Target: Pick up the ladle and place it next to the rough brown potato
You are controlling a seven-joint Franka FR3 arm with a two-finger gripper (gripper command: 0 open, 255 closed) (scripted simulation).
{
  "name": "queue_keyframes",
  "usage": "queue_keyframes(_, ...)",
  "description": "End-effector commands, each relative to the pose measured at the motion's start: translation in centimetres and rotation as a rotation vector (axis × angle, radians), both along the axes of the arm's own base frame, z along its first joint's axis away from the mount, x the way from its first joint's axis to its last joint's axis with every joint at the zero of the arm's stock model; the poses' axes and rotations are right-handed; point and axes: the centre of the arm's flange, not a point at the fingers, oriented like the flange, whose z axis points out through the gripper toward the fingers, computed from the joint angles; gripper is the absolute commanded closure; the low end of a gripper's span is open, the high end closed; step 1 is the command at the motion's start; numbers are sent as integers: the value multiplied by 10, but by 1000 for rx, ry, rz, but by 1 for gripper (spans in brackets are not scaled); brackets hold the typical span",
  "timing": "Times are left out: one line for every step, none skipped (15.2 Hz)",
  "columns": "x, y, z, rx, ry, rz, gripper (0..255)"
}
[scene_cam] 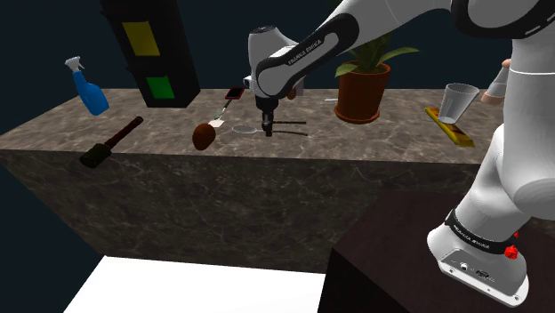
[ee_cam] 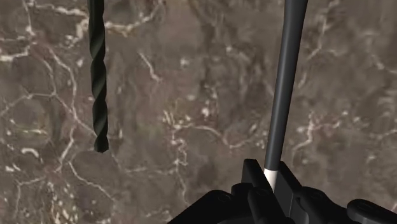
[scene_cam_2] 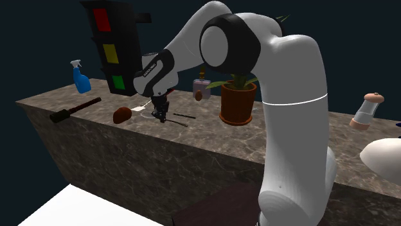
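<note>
Brown veined marble forms the tabletop (scene_cam: pixel 356 147). On it are one ladle (ee_cam: pixel 283 95), one brown potato (scene_cam: pixel 204 135), one black twisted drill bit (ee_cam: pixel 97 76), one blue spray bottle (scene_cam: pixel 87 89), one potted plant (scene_cam: pixel 363 89), one clear glass (scene_cam: pixel 460 102) and one dark long-handled tool (scene_cam: pixel 108 145).

The single white arm (scene_cam_2: pixel 283 70) rises from its stand with the elbow high. Its forearm slopes down and its wrist bends, so the gripper (ee_cam: pixel 270 183) points straight down, low over the tabletop. The gripper's fingers are pressed together on the white end of the ladle's grey handle, which runs away from the gripper on the side opposite the potato. The drill bit lies beside that handle, roughly parallel and apart from it. The potato sits near the gripper but is not touching it; the spray bottle and the dark tool lie well beyond the potato.
</note>
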Motion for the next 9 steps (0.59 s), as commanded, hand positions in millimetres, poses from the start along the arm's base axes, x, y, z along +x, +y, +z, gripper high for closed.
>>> queue_keyframes(0, 0, -1, 0, -1, 0, 255)
queue_keyframes(0, 0, -1, 0, -1, 0, 255)
queue_keyframes(0, 0, -1, 0, -1, 0, 255)
queue_keyframes(0, 0, -1, 0, -1, 0, 255)
queue_keyframes(0, 0, -1, 0, -1, 0, 255)
queue_keyframes(0, 0, -1, 0, -1, 0, 255)
queue_keyframes(0, 0, -1, 0, -1, 0, 0)
queue_keyframes(0, 0, -1, 0, -1, 0, 0)
queue_keyframes(0, 0, -1, 0, -1, 0, 0)
